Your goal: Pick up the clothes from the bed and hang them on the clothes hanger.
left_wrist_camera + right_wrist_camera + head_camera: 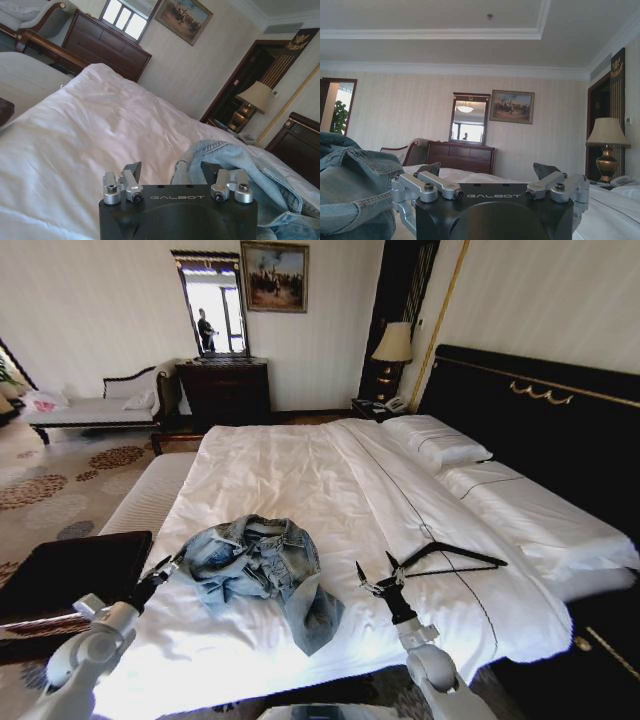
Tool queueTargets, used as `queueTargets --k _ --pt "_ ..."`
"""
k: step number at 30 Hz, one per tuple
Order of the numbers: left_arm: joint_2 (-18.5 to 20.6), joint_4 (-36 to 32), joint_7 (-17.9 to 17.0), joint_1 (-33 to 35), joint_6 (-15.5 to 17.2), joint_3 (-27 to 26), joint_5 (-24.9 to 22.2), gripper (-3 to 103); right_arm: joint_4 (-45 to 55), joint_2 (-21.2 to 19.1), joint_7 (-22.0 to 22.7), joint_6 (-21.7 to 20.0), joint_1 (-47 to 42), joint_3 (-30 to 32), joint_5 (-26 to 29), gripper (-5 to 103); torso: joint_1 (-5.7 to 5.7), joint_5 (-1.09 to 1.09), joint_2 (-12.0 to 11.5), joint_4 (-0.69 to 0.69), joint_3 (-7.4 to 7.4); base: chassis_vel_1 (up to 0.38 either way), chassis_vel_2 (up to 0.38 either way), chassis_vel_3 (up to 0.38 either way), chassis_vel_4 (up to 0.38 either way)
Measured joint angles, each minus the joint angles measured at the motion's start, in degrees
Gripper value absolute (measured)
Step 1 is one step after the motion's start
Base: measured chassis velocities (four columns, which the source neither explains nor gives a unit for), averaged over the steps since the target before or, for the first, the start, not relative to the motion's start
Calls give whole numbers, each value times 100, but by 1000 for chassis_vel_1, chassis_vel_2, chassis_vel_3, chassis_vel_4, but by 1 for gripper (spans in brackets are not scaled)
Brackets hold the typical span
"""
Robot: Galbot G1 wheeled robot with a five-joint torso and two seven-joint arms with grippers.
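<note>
Now both grippers are hovering over the bed (pixel 300 465), fingers spread and empty: left gripper (pixel 168 565) touching the jacket (pixel 262 565), right gripper (pixel 378 580) between jacket and hanger (pixel 450 558); closing on a thick denim fold would grip best.

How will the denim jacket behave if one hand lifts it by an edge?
The denim jacket lies crumpled in soft folds, so it will probably sag and unfold. Thick seams suggest some weight. The left hand sits open at its edge.
</note>
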Motion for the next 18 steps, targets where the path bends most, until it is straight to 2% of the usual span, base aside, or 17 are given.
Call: queueTargets --k 1,3,4,5,6,8,10,12,13,17,18 --pt "-17 7 6 -13 4 22 5 63 9 -2 2 -4 0 1 0 100 0 0 0 0 0 0 0 0 0" --pt "-33 16 12 -28 7 44 15 63 14 -2 4 -8 -1 1 0 100 0 0 0 0 0 0 0 0 0" --pt "-53 41 16 -52 10 74 31 57 15 -2 5 -12 -3 1 -2 100 0 0 0 0 0 0 0 0 0" --pt "-65 76 17 -80 13 105 43 47 14 1 7 -13 -5 1 -9 100 0 0 0 0 0 0 0 0 0" --pt "-68 96 18 -95 15 118 47 47 9 2 7 -13 -9 1 -13 100 0 0 0 0 0 0 0 0 0" --pt "-73 139 29 -126 18 140 49 35 -6 3 8 -13 -11 1 -20 100 0 0 0 0 0 0 0 0 0" --pt "-75 149 33 -135 18 146 49 35 -12 3 8 -13 -12 1 -21 100 0 0 0 0 0 0 0 0 0" --pt "-83 166 71 -157 19 155 41 24 -42 4 17 -7 4 -1 -21 100 0 0 0 0 0 0 0 0 0" --pt "-83 166 71 -157 19 155 41 24 -42 4 17 -7 4 -1 -21 100 0 0 0 0 0 0 0 0 0" --pt "-85 145 104 -140 17 148 57 3 -63 -38 21 -7 58 -80 157 100 0 0 0 0 0 0 0 0 0" --pt "-85 131 108 -129 15 140 65 3 -52 -80 20 -41 67 -133 299 100 0 0 0 0 0 0 0 0 0"
